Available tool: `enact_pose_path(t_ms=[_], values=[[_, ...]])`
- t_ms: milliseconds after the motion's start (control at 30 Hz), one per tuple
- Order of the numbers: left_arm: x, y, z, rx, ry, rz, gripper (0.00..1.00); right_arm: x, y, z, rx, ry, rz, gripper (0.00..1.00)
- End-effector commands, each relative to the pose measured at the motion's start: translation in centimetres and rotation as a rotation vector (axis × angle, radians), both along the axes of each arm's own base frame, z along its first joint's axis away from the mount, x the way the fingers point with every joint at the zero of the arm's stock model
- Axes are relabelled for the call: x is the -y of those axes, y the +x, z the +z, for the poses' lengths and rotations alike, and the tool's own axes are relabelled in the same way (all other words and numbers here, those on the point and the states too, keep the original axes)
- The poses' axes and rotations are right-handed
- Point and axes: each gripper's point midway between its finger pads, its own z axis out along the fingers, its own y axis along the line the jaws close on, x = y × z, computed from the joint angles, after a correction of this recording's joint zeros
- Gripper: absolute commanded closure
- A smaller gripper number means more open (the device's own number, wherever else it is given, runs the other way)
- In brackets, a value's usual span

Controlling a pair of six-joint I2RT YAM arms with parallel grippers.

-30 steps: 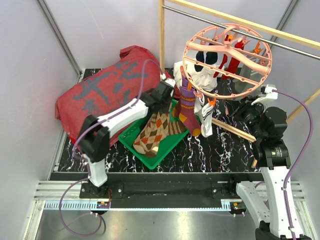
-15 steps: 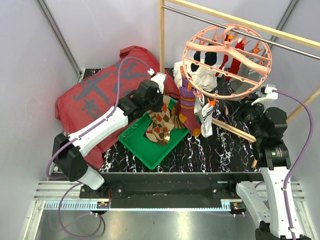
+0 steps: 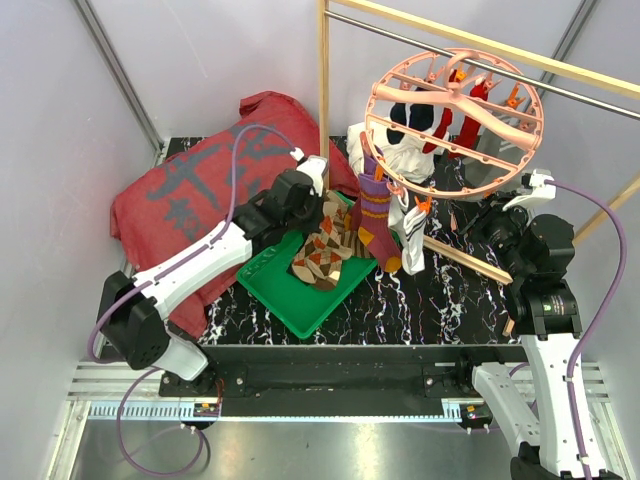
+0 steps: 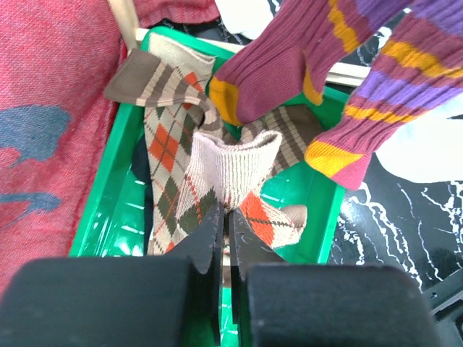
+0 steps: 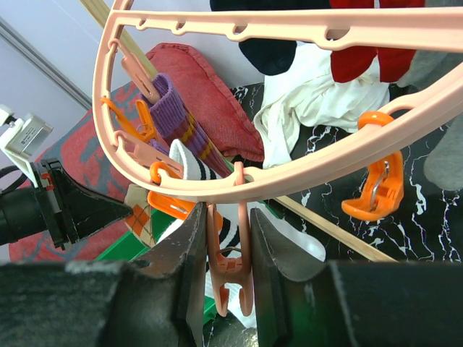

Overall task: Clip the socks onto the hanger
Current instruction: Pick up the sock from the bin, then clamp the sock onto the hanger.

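1. Between the tips of the left gripper [image 4: 226, 217] sits the cream ribbed cuff of the brown argyle sock [image 4: 170, 166]. Jaws pressed together, pinching that cuff.
2. Just beyond those tips, the sock's diamond-patterned body trails down into the green tray [image 4: 108, 195]. A brown-cream striped sock [image 4: 289, 137] lies in the tray too, further from the tips.
3. Above and ahead of this gripper hang two purple-orange striped socks [image 4: 289, 65], toes down over the tray's far end.
4. Off to this gripper's left, against the tray's outer wall: red cloth [image 4: 51, 87] with grey marks.
5. Right gripper [image 5: 226, 217]: jaws partly closed, one finger against each side of a salmon-pink clip [image 5: 230, 267], squeezing it.
6. That clip dangles from the near rim of the hanger [image 5: 318, 173], right at the fingertips.
7. To this gripper's right, an orange clip [image 5: 372, 188] hangs from the same rim.
8. Beyond the rim, farther from the gripper: a red sock [image 5: 369, 61] and a dark sock [image 5: 278, 50], both hanging under the ring's far side, and a bunched white cloth lying on the table.
9. Overhead view: the ring hangs from the rail frame [image 3: 430, 25], above and ahead of the right gripper. Left gripper is low over the tray, well apart from the ring.
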Motion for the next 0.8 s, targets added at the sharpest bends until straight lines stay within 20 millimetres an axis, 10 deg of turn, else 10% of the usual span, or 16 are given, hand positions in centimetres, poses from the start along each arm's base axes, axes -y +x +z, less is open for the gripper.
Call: enact_pose_path(t_ms=[0,533,767], values=[[1.1,0.2,2.8,0.080,-0.113,-0.030,1.00,0.5,0.2,1.3,0.031,0.001,-0.029,1.00],[2.8,-10.9,23.6,0.637,-0.572,-0.368,1.00,0.2,0.4,2.9,0.056,0.026,-0.019,1.00],[7.9,-16.1,25.9,0.630,-0.725,-0.569,1.00,0.0,0.6,3.7,0.064,0.040,-0.012,1.00]])
